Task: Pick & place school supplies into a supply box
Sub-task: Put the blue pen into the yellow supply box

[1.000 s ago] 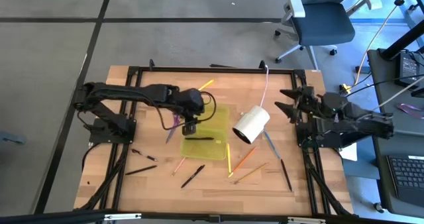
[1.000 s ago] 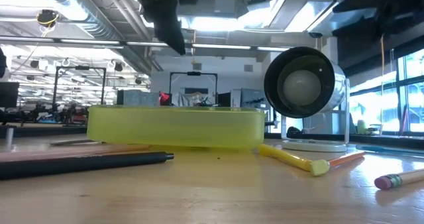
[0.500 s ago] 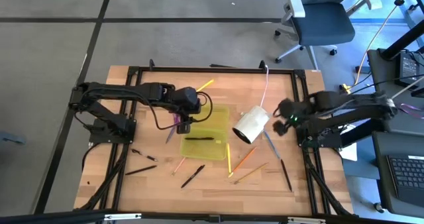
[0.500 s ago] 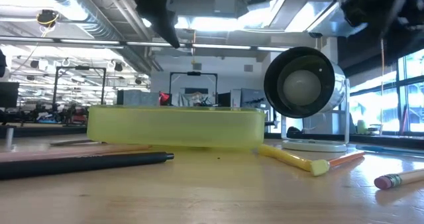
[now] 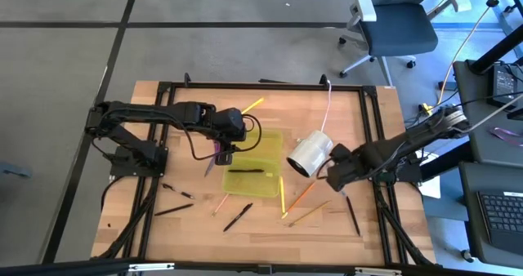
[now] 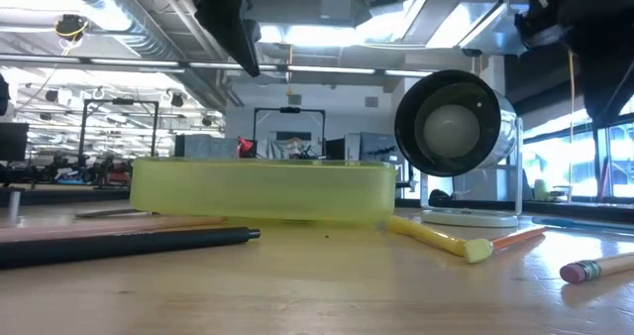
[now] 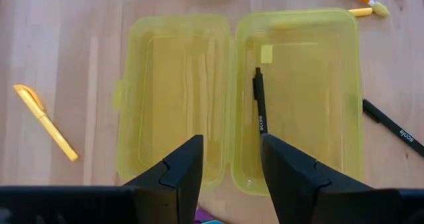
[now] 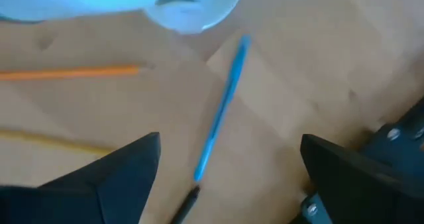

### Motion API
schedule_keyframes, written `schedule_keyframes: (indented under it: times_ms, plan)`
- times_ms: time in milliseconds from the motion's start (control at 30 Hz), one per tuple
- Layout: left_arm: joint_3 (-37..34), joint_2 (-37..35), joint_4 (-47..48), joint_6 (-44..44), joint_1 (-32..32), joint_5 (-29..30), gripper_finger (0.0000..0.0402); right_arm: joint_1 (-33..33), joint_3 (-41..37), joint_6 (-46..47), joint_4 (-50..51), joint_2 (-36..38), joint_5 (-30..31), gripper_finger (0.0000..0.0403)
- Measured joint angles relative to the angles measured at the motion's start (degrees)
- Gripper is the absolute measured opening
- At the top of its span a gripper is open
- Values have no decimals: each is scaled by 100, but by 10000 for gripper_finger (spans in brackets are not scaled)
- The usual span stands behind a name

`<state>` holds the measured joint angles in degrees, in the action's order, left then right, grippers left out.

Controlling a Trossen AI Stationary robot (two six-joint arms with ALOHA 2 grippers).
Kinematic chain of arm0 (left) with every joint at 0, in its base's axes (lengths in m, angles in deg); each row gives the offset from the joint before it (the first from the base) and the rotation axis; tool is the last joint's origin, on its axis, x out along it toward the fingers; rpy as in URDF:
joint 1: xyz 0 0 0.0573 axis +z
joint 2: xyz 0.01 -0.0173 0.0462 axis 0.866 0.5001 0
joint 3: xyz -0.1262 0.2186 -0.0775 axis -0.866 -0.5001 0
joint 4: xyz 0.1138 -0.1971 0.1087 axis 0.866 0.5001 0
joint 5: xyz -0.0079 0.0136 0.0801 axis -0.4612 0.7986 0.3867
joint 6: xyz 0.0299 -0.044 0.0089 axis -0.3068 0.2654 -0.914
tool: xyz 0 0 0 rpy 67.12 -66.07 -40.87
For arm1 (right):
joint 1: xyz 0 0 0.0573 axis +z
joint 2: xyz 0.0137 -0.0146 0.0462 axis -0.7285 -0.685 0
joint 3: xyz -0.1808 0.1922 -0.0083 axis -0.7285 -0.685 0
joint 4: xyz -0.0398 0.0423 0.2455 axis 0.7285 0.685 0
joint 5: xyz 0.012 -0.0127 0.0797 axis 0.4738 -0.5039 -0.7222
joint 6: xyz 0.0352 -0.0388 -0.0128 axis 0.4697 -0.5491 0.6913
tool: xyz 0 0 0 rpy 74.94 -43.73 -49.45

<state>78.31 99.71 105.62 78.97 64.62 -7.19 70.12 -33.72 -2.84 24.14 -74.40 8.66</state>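
A wooden worktop (image 5: 180, 113) in a black frame stands on grey carpet (image 5: 65, 47) crossed by dark seams. An office chair (image 5: 392, 27) with a grey seat stands on the floor beyond it. A dark desk with a keyboard (image 5: 498, 211) stands alongside. At table height, ceiling lights (image 6: 327, 33) glow over distant shelving, and bright windows (image 6: 555, 171) line one side.

White cylinder crowds the box's right side

The white cylinder (image 5: 310, 154) stands just right of the supply box (image 5: 255, 171); bare table (image 5: 188, 113) lies upper left.
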Motion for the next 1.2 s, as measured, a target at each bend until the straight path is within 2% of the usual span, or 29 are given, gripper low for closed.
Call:
schedule_keyframes:
  times_ms: [167, 433, 567, 733, 867, 1200]
  plan:
    - [0, 0, 0, 0, 0, 0, 145, 119, -1, 132, -37, -249, 508, 364]
    - [0, 0, -4, 0, 0, 0, 145, 349, -85, 163, -186, 18, 673, 364]
    - [0, 0, -9, 0, 0, -2, 142, 414, -601, 264, -797, 391, 820, 364]
    - [0, 0, -13, 11, 0, -2, 141, 435, -1228, 496, -1080, 617, 1245, 364]
    - [0, 0, -15, 46, -2, -2, 141, 432, -1698, 756, -1294, 685, 1281, 364]
    - [0, 2, -17, 52, -2, -2, 141, 432, -2647, 586, -2820, 663, 1292, 364]
